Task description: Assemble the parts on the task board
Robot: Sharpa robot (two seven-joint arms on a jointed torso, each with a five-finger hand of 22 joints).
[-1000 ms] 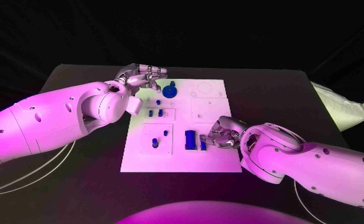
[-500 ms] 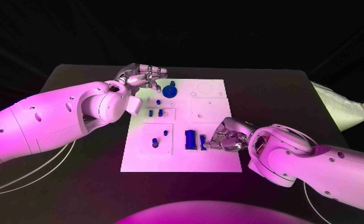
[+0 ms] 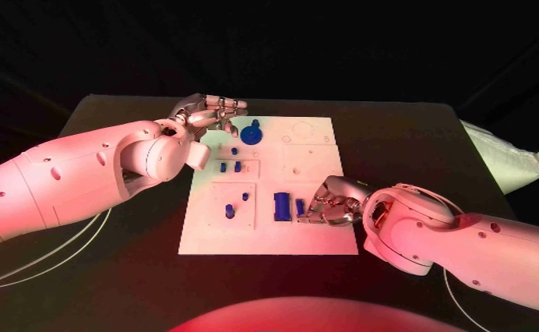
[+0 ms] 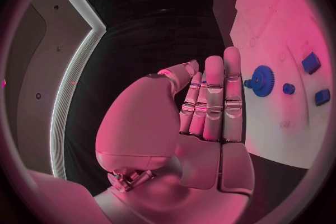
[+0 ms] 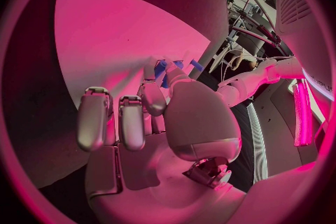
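the right hand (image 3: 332,206) is at a small blue part (image 3: 301,209) beside the upright blue block (image 3: 281,206) near the task board (image 3: 315,238) front edge, likely for seating. the left hand (image 3: 209,114) hovers at the far left corner, fingers straight together, holding nothing, beside the blue gear (image 3: 251,135). a small blue part lies between.

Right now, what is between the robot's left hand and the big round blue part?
A small blue part: in the left wrist view, it separates the left hand from the round blue gear-like part.
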